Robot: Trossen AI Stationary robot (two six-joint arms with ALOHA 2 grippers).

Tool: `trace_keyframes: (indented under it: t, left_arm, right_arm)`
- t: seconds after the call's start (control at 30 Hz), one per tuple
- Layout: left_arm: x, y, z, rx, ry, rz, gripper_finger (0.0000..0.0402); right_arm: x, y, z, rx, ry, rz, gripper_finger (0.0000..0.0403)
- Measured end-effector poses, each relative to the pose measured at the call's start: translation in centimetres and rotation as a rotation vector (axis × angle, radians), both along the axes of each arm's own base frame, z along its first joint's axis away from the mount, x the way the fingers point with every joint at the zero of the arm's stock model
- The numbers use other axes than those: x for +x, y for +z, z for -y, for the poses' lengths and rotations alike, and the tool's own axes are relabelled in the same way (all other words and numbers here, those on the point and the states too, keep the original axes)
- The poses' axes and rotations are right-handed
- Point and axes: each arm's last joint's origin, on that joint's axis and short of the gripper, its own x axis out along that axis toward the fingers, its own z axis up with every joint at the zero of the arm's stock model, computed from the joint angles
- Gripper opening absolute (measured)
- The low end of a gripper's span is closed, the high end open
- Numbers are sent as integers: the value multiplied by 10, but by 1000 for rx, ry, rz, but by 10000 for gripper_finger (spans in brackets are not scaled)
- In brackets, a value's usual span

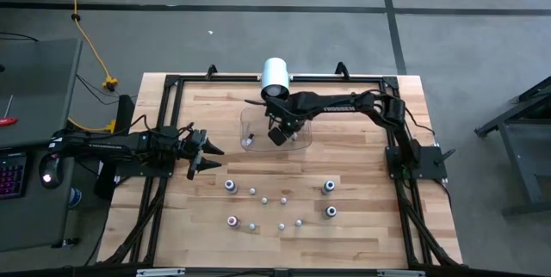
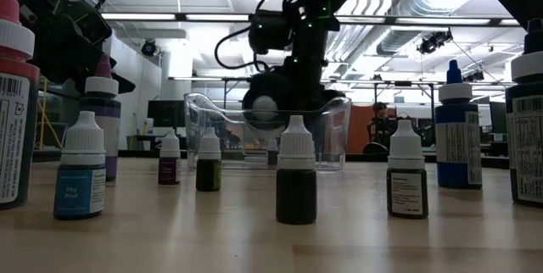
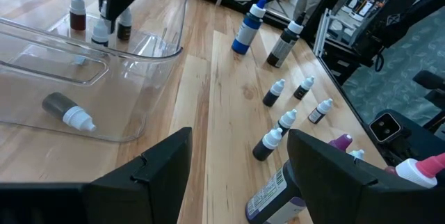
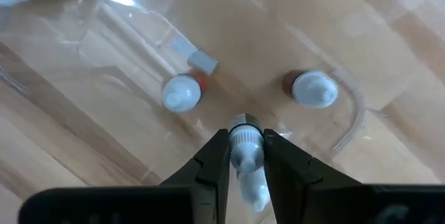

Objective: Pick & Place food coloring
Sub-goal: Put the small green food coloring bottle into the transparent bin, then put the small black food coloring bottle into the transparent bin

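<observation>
Overhead layout: a wooden worktop (image 1: pixel 362 225) framed by black rails carries a clear plastic tray (image 1: pixel 251 122) near its far middle, with a large white cylinder (image 1: pixel 275 75) just beyond the tray.

Right arm: it reaches from the right side across to the tray, and the right claw (image 1: pixel 277 132) hangs over the tray's interior. In the right wrist view the right claw (image 4: pixel 245 156) is clenched on a small food coloring bottle (image 4: pixel 245 147), white cap toward the camera, held between the two dark fingers (image 4: pixel 212 165) above the tray floor.

Tray contents: three more white-capped bottles stand upright inside the tray, one (image 4: pixel 182 93) to one side of the held bottle and one (image 4: pixel 314 88) to the other, well apart from each other, and the third close by the held one. In the left wrist view another dark bottle (image 3: pixel 67 110) lies on its side on the tray floor.

Left arm: it waits at the left edge of the worktop, the left claw (image 1: pixel 207 155) released, its fingers spread and empty, pointing toward the tray.

Remaining bottles: the rest of the food coloring stands on the bare worktop nearer the front edge, in loose rows. Small white-capped bottles (image 1: pixel 264 200) occupy the middle; larger ones stand at the corners of the group, among them a blue bottle (image 3: pixel 247 28) and a pink-capped one (image 1: pixel 232 221). The low view shows these bottles upright, a dark one (image 2: pixel 296 181) nearest the middle.
</observation>
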Motion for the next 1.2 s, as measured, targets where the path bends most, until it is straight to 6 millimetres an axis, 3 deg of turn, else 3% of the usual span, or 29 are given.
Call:
trace_keyframes:
  t: [1.2]
  left_arm:
    - [0, 0, 0, 0, 0, 0, 234]
  right_arm:
    - [2, -1, 2, 37, 32, 43, 96]
